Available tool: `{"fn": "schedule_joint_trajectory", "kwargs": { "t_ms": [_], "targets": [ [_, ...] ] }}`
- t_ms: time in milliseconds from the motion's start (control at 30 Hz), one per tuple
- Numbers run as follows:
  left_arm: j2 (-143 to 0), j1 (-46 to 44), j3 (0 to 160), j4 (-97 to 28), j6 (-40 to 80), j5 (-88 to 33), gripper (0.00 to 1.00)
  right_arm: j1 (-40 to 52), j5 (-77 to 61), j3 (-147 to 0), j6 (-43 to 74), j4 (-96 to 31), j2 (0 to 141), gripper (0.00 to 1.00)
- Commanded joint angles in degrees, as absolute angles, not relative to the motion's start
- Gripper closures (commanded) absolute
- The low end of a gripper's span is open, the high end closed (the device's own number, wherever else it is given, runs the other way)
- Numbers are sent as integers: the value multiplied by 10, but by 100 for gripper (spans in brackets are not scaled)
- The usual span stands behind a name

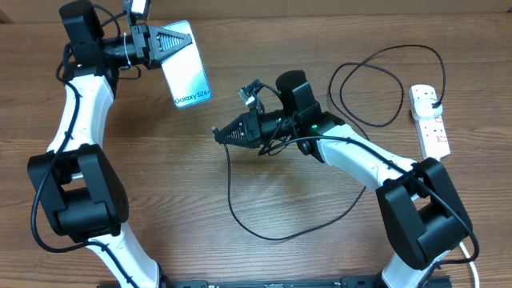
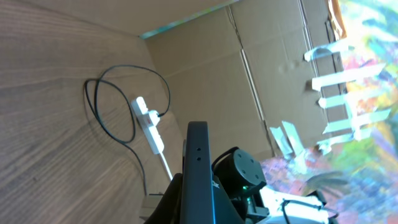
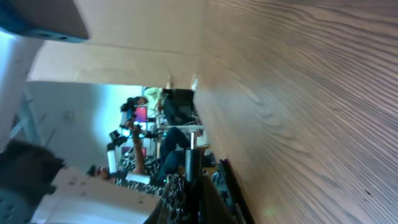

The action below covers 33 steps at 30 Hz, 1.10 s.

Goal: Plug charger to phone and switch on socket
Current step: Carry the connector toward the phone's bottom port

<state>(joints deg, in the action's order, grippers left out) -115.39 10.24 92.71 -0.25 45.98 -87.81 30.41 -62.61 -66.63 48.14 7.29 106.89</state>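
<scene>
Both grip: left fingers (image 1: 172, 40) the phone (image 1: 190, 76), right fingers (image 1: 236, 132) the charger (image 1: 230, 188), tip visible

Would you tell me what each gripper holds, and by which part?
Left gripper holds the phone at the end opposite its text; right gripper holds the charger near its connector tip.

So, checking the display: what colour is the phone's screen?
The phone screen is blue-teal gradient; clearest overhead.

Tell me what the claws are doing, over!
Left claw shut on phone. Right claw shut on charger, tip apart from phone. Plug in socket. Nothing between tip and phone.
</scene>
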Motion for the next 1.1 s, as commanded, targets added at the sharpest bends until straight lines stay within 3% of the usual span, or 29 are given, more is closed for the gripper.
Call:
{"fn": "schedule_joint_trajectory", "kwargs": {
  "t_ms": [0,767,1067],
  "targets": [
    [-1134,105,940,3,528,-872,96,303,-657,-681,503,107,1071,96],
    [-1134,105,940,5,648,-770,96,303,-576,-681,677,367,1071,96],
    [-1134,97,940,36,669,-769,96,303,-553,-681,738,385,1071,96]
  ]
}}
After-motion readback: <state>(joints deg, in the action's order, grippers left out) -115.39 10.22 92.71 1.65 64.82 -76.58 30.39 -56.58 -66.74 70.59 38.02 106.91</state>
